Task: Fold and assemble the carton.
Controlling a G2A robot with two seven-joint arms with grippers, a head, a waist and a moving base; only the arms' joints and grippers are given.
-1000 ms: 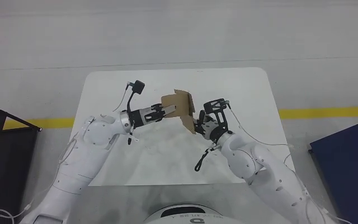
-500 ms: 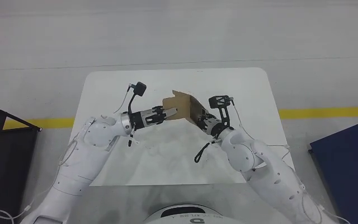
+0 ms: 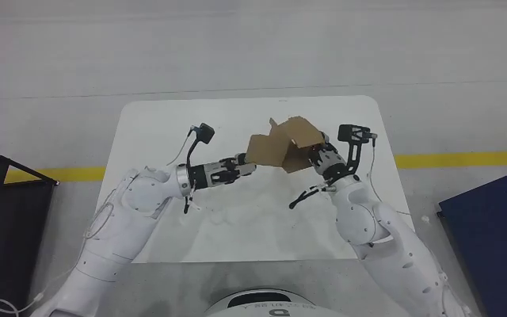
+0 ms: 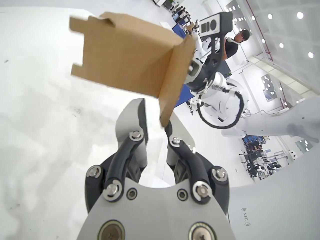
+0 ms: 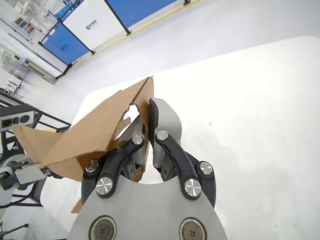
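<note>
The brown cardboard carton (image 3: 287, 143) is held above the middle of the white table (image 3: 158, 127), partly unfolded, with its panels at an angle to each other. My right gripper (image 3: 317, 154) is at the carton's right side. In the right wrist view this gripper (image 5: 146, 116) is shut on a wall of the carton (image 5: 75, 138). My left gripper (image 3: 244, 165) is at the carton's left lower corner. In the left wrist view it (image 4: 152, 118) stands open, and a corner of the carton (image 4: 125, 56) hangs just at its fingertips.
The table's bare top stretches around and in front of both arms. A dark frame (image 3: 16, 206) stands on the floor to the left, a blue panel (image 3: 483, 214) to the right. A yellow line (image 3: 451, 160) runs along the floor.
My right gripper has swung to the right, carrying the carton with it and spreading its panels. The left gripper followed to the right, and its hold on the flap is gone.
</note>
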